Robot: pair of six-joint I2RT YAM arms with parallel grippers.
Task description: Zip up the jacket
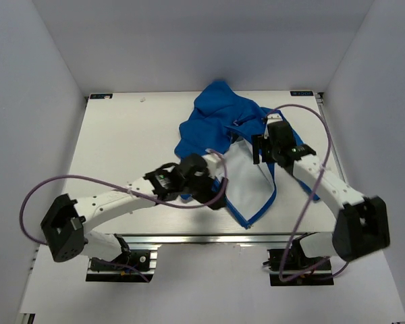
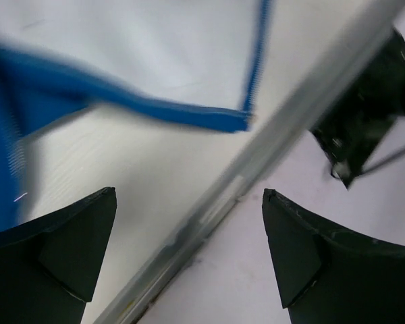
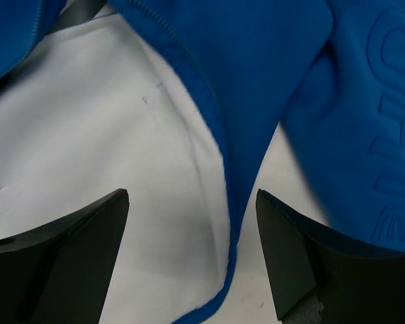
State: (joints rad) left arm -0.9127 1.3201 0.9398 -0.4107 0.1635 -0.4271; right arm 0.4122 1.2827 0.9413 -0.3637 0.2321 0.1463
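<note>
Near edge: edge rail (image 1: 189,237), with both arm bases behind it. Left pincer (image 2: 189,256) hangs just past the rail, jaws wide apart and holding nothing. From its wrist view it looks lined up on the jacket's near corner, probably to pin or pick the hem end.

The jacket (image 1: 212,121) lies centre-right on the tabletop (image 1: 135,135) with its front open. The near flap is turned over so the pale lining (image 1: 246,182) faces up, tapering to a point near the rail. We read this as unzipped, with the two front edges well apart, so they need bringing together first.

Right pincer (image 3: 192,256) sits over the flap's right side, where the blue edge meets the lining. Its jaws are spread and nothing is gripped. That looks like a sensible spot to take that edge.

In the way:
- The left arm's purple cable (image 1: 189,204) loops beside the left pincer.
- The left arm covers the jacket's left part from above.
- The right arm's cable (image 1: 324,128) arcs over the far right.
- On the far side the fleece is bunched in a heap, likely hiding the other front edge.

We can't find the zip slider in any view.
</note>
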